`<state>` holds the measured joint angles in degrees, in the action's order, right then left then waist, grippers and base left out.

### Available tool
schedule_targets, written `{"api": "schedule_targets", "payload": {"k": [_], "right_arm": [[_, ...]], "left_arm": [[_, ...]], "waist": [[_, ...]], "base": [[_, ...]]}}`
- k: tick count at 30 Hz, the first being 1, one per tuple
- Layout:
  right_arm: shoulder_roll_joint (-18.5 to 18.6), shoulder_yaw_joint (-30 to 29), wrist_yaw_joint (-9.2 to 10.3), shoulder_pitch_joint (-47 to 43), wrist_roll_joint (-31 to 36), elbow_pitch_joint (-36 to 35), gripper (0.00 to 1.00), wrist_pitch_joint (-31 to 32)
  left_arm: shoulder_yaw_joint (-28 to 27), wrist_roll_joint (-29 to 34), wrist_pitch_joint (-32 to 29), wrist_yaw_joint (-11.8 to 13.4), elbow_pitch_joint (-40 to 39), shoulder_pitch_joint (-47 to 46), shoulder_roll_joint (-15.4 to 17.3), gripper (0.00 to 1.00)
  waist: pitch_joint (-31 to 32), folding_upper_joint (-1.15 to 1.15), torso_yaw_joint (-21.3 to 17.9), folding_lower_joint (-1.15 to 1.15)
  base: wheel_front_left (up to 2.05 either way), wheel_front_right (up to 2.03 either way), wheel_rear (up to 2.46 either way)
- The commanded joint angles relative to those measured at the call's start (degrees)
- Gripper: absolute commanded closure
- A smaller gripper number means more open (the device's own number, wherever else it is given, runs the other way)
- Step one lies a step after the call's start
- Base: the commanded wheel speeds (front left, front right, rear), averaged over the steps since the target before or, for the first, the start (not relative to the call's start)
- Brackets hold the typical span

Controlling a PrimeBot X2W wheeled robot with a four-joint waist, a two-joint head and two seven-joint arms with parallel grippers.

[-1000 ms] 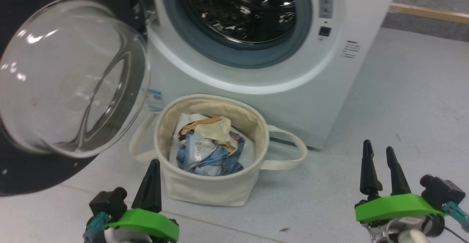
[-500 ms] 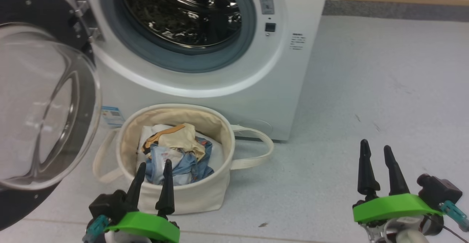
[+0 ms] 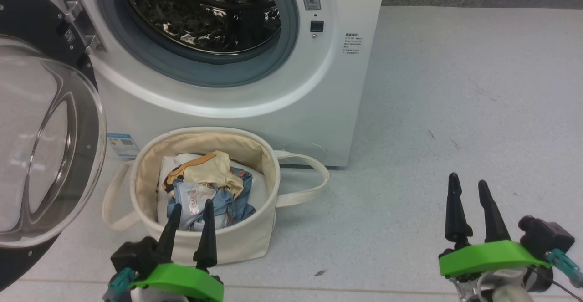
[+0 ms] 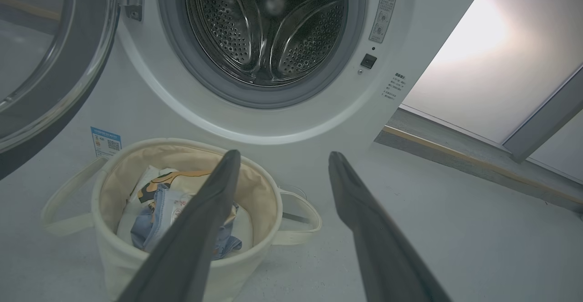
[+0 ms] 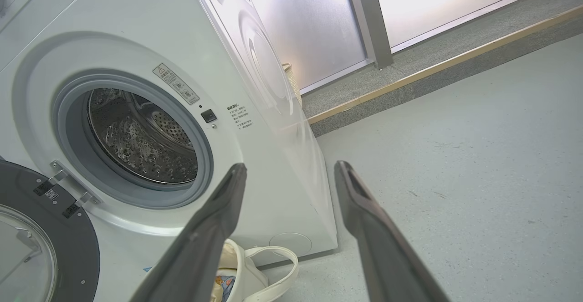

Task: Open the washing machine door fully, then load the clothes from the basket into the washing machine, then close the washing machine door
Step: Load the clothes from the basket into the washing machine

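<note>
Clothes, a blue-denim-and-beige bundle (image 3: 205,188), lie in the round cream canvas basket (image 3: 237,243); the black-rimmed glass door (image 3: 45,133) hangs open. Loading looks next: the spread, empty left fingers (image 3: 207,233) should dip in. Right fingers (image 3: 455,215), spread too, idle.

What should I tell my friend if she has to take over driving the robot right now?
Left end effector: open, empty, by the near side of the basket, pointing at it.
Right end effector: open, empty, over bare floor to the right.
Washing machine door: swung wide open to the left.
Clothes: in the basket, which sits on the floor in front of the washing machine.
Done: door opened.
Left: move the clothes into the drum, which looks empty, then shut the door.
</note>
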<state>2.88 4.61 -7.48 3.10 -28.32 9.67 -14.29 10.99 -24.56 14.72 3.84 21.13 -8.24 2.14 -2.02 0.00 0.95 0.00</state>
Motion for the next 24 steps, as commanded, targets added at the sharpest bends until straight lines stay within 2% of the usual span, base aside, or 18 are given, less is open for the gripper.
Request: {"api": "schedule_targets", "payload": {"k": [1, 16, 20, 24], "right_arm": [[0.0, 1.21, -0.01, 1.99, 0.37, -1.69, 0.0, -0.71], [0.0, 1.73, -0.01, 2.05, 0.77, -1.24, 0.0, -0.71], [0.0, 1.8, -0.01, 2.13, 0.87, -1.02, 0.0, -0.71], [-0.01, 1.87, -0.01, 2.38, 1.04, -1.18, 0.0, -0.71]], "left_arm": [[-1.75, 0.55, 0.28, 0.57, -1.88, -2.22, 0.74, 0.0], [-1.15, 0.74, 0.28, 0.33, -2.13, -2.0, 0.74, 0.0], [-0.48, -2.63, 0.28, -2.48, -1.3, -1.98, 0.74, 0.0], [-0.87, -2.32, 0.28, -3.16, -1.5, -2.57, 0.74, 0.0]], "waist": [[-0.01, 0.0, 0.17, 0.0], [-0.16, 0.0, 1.74, 0.0], [-0.25, 0.0, 2.0, 0.0], [-0.69, 0.0, 2.14, 0.0]], "base": [[0.0, 0.0, 0.0], [0.0, 0.0, 0.0], [0.04, -0.13, 0.1], [0.34, -0.94, 0.61]]}}
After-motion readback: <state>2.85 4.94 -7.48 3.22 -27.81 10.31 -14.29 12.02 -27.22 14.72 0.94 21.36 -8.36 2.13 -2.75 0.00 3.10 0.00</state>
